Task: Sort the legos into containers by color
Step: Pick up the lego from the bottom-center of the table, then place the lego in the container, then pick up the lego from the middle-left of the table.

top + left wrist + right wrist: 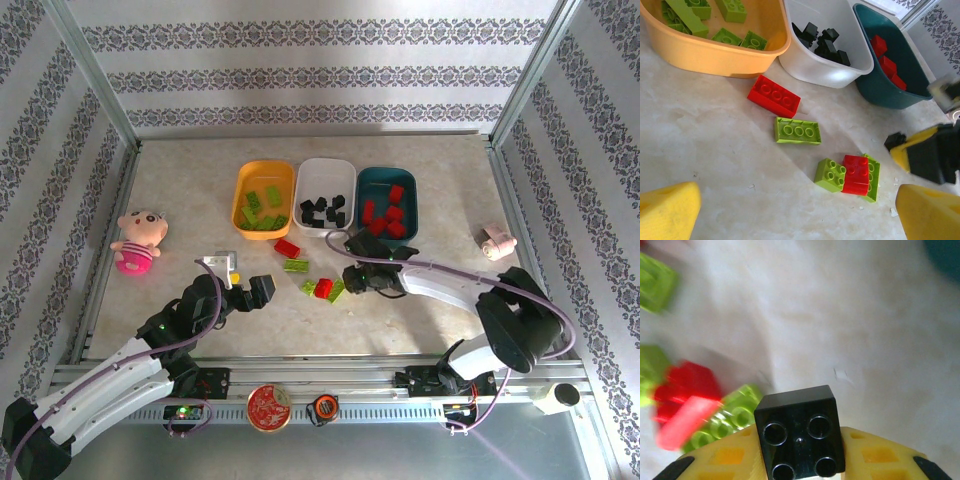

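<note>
The orange-yellow bin [240, 190] holds lime green bricks, the white bin [325, 170] black ones, and the teal bin [412, 195] red ones. Loose on the table lie a red brick [773, 95], a green brick [798, 131], and a cluster of a red brick [856, 173] touching two green ones [830, 174]. My right gripper [357, 277] hovers just right of that cluster, shut on a small black brick [797, 412]. To the cluster's left, my left gripper [257, 292] is open with nothing between its yellow fingers [667, 210].
A pink plush doll [137, 240] lies at the far left and a small roll [495, 241] at the right. The white and yellow parts by the left gripper belong to the arm itself. A round red tin [269, 407] and a tape measure [322, 407] rest on the front rail.
</note>
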